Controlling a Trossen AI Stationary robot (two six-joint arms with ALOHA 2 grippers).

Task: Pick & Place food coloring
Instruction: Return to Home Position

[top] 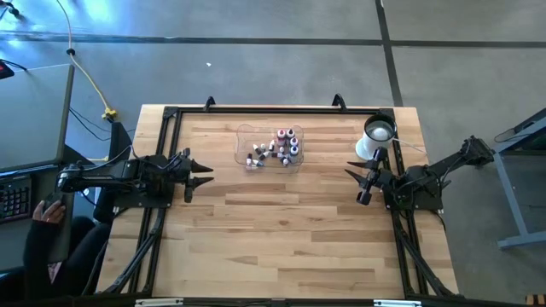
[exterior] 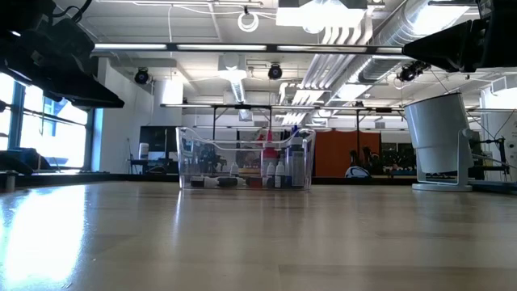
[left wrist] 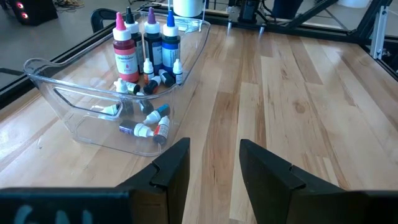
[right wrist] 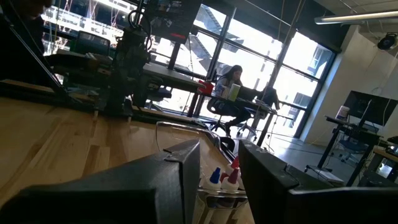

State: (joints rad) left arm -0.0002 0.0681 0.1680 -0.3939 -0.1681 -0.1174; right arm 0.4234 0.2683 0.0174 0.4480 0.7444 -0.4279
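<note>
While the small whitish-capped food coloring bottles (left wrist: 146, 62) are sitting inside the clear shallow plastic tray (left wrist: 74, 93), I am judging placing finished and homing in hand.
My left tool (left wrist: 214, 149) and right tool (right wrist: 219, 149) are hovering released and empty, flanking the tray above the wooden tabletop (top: 281, 230); next I am needing only to tuck both arms, with no grasp.

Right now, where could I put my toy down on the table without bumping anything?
The wide bare table between the left gripper and the right gripper, on the near side of the clear bin, is free. So is the strip between bin and white cup. The bin itself is crowded with food coloring bottles.
</note>
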